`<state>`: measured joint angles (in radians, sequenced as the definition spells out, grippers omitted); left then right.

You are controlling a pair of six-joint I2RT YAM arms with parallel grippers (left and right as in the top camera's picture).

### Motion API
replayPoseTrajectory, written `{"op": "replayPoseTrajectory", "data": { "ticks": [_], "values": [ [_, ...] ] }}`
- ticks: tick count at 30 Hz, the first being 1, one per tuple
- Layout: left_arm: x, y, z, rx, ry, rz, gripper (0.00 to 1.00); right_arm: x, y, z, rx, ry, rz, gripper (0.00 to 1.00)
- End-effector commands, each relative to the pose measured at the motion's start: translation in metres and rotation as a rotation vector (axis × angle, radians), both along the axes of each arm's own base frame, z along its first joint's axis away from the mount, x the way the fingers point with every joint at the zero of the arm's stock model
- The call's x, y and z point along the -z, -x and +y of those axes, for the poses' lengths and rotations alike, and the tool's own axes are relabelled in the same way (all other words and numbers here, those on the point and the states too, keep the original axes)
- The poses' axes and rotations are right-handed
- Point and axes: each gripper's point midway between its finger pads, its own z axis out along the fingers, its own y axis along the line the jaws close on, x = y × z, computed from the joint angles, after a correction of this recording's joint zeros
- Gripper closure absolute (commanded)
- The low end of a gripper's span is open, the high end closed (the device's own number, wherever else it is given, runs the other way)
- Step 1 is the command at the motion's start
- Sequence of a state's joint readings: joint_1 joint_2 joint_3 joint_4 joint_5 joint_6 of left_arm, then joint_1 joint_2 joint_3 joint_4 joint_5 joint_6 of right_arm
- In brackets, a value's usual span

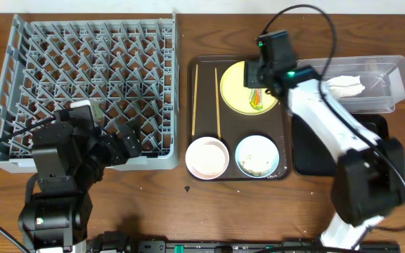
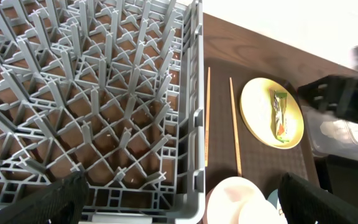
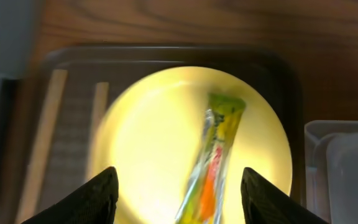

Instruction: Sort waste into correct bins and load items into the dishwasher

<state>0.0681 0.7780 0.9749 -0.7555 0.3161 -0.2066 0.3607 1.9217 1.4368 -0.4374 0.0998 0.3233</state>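
Observation:
My right gripper (image 1: 259, 79) is open and hangs just above the round yellow plate (image 1: 236, 88). Its fingers (image 3: 179, 174) sit on either side of the green-and-orange snack wrapper (image 3: 215, 155), which lies on the plate. Two chopsticks (image 1: 195, 98) (image 1: 217, 102) lie on the brown tray, left of the plate. The white bowl (image 1: 207, 156) and the light blue bowl (image 1: 257, 156), which holds rice scraps, stand at the tray's front. The white napkin (image 1: 344, 87) lies in the clear tub (image 1: 385, 74). My left gripper (image 1: 118, 144) is open and empty at the front right corner of the grey dish rack (image 1: 90, 70). I cannot make out the small white cup.
The brown serving tray (image 1: 204, 70) lies between the rack and the bins. The black tray (image 1: 304, 154) lies in front of the clear tub, partly under my right arm. In the left wrist view the rack's corner (image 2: 194, 124) is close beside the chopsticks (image 2: 207, 118).

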Motion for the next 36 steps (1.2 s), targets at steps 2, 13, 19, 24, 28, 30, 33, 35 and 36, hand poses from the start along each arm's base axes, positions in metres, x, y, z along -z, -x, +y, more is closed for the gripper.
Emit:
{"op": "replayPoseTrajectory", "data": {
  "ticks": [2,13,19,24,28,30,33,35,36],
  "values": [
    [-0.007,0.000,-0.003,0.016,0.005,-0.017,0.02,0.064,-0.009,-0.028,0.130,0.133,0.054,0.46],
    [-0.007,0.000,-0.003,0.016,0.005,-0.017,0.02,0.079,-0.008,-0.013,0.106,0.050,0.090,0.99],
    [-0.007,0.000,-0.003,0.016,0.005,-0.016,0.02,-0.017,-0.020,-0.038,0.211,-0.062,-0.072,0.99],
    [-0.007,0.000,-0.003,0.016,0.005,-0.017,0.02,-0.058,-0.015,-0.104,0.498,-0.211,-0.101,0.99],
    [-0.007,0.000,-0.003,0.016,0.005,-0.017,0.02,-0.043,-0.007,-0.167,0.774,-0.299,-0.046,0.99],
    [-0.007,0.000,-0.003,0.016,0.005,-0.017,0.02,-0.031,-0.005,-0.190,0.861,-0.334,-0.015,0.99],
    [-0.007,0.000,-0.003,0.016,0.005,-0.017,0.02,-0.018,-0.006,-0.207,0.887,-0.363,0.015,0.85],
    [-0.007,0.000,-0.003,0.016,0.005,-0.017,0.02,-0.017,-0.006,-0.210,0.855,-0.376,0.028,0.44],
    [-0.007,0.000,-0.003,0.016,0.005,-0.017,0.02,-0.019,-0.006,-0.210,0.828,-0.381,0.031,0.37]
  ]
}}
